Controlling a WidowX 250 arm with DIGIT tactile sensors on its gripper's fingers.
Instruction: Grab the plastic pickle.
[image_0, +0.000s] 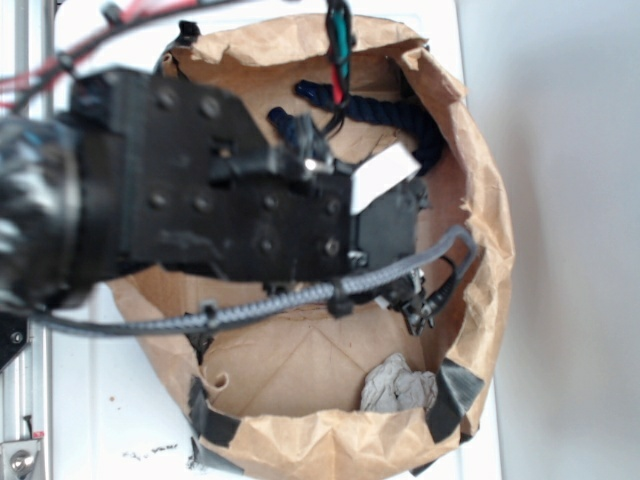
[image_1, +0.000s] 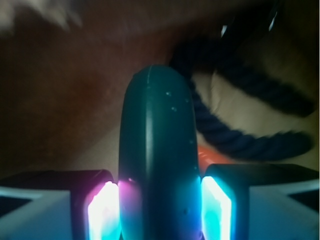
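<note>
From where I stand, the gripper (image_1: 160, 210) is clenched on the plastic pickle (image_1: 157, 150): in the wrist view the two lit finger pads (image_1: 102, 212) press against its flanks at 9 and 3 o'clock, with no gap visible on either side. To finish this step well, I judge that the squeeze should be held steady and the lift kept straight up, since the smooth body could slide out lengthwise if the wrist tilts. The navy rope (image_1: 240, 135) lies just beside the pickle toward 2 o'clock and looks free of the jaws, so it is unlikely to be dragged along. The pickle is a dark green oblong with a rounded end, glossy and faintly speckled, pointing toward 12 o'clock. In the exterior view the arm (image_0: 200, 190) hides it inside the brown paper bag (image_0: 480, 200).
</note>
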